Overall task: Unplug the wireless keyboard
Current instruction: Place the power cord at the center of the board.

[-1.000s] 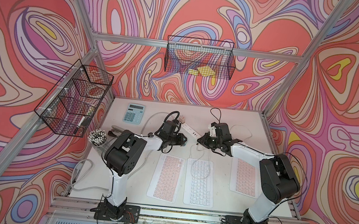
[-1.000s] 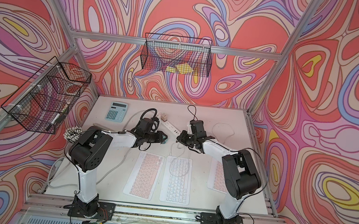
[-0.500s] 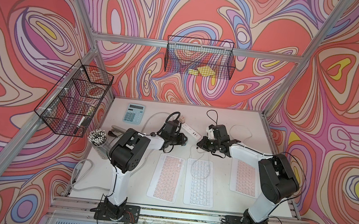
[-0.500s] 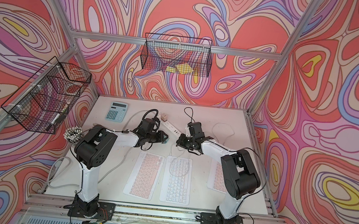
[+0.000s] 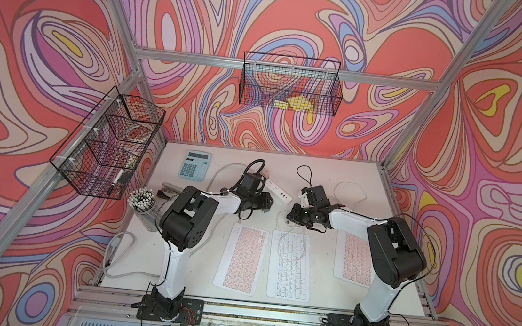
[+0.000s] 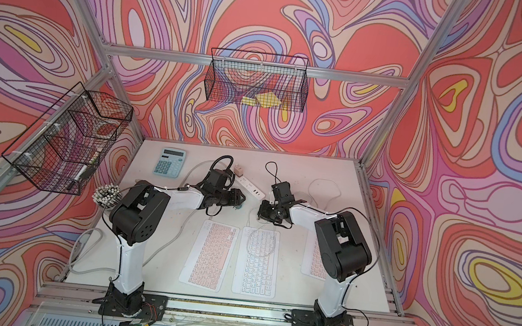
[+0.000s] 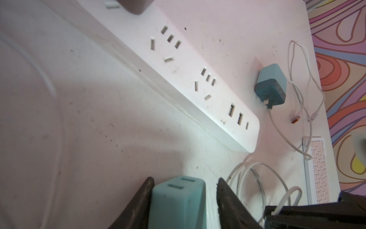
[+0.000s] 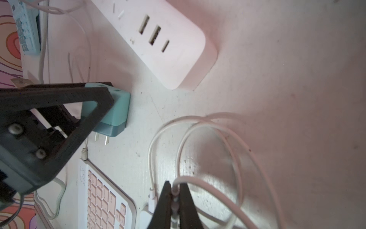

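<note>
Three keyboards lie side by side at the table's front: a pink-keyed one [image 5: 242, 257], a white one [image 5: 289, 265] under a coiled white cable [image 5: 290, 247], and another pink one [image 5: 354, 259]. My right gripper [image 5: 290, 215] [image 8: 175, 184] is shut on the end of the white cable [image 8: 198, 119], just above the white keyboard's corner [image 8: 145, 217]. My left gripper [image 5: 266, 203] [image 7: 184, 179] is open around a teal charger [image 7: 178, 200] [image 8: 116, 111] lying on the table with its prongs free. One finger touches the charger and the other stands apart. The white power strip [image 7: 198, 79] [image 8: 168, 39] lies beyond both.
A second teal charger [image 7: 271, 87] with its own cable lies past the strip's end. A blue calculator [image 5: 196, 164], a stapler [image 5: 169, 190] and a cup of pens [image 5: 143, 200] sit at the left. Wire baskets [image 5: 108, 143] [image 5: 290, 87] hang on the left and back walls.
My left jaws have parted around the teal charger. My right gripper has edged slightly toward the keyboards, still shut on the cable.
</note>
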Robot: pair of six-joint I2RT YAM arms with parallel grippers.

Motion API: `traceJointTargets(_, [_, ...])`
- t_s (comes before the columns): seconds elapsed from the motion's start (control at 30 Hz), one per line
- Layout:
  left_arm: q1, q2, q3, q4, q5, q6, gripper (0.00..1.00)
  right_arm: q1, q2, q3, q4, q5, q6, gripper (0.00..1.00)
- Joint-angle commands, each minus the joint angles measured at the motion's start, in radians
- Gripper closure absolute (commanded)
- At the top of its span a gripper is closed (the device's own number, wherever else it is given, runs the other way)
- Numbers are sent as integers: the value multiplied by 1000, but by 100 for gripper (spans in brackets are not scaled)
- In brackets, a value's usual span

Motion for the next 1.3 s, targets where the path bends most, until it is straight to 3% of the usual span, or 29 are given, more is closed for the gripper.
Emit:
traceJointTargets(0.0, [6, -10, 14, -103, -46, 27, 44, 9, 15, 18, -37, 27, -29, 100])
traceJointTargets(0.23, [13, -80, 16, -129, -37, 72, 43, 24, 20, 49, -101, 78, -52, 100])
traceJointTargets(0.53, [19, -185, -57, -146, -14, 97, 44, 23, 6, 87, -180, 105, -60, 75])
traceJointTargets(0.67, [19, -222, -107, -135, 5, 90, 46, 24, -22, 98, -215, 120, -66, 70])
traceJointTargets(0.93, [15, -297, -201, -123, 29, 84, 50, 56, -52, 134, -294, 184, -82, 68])
traceJointTargets(1.27, [-38, -425, -335, -106, 42, 114, 53, 141, -31, 183, -341, 251, -40, 73])
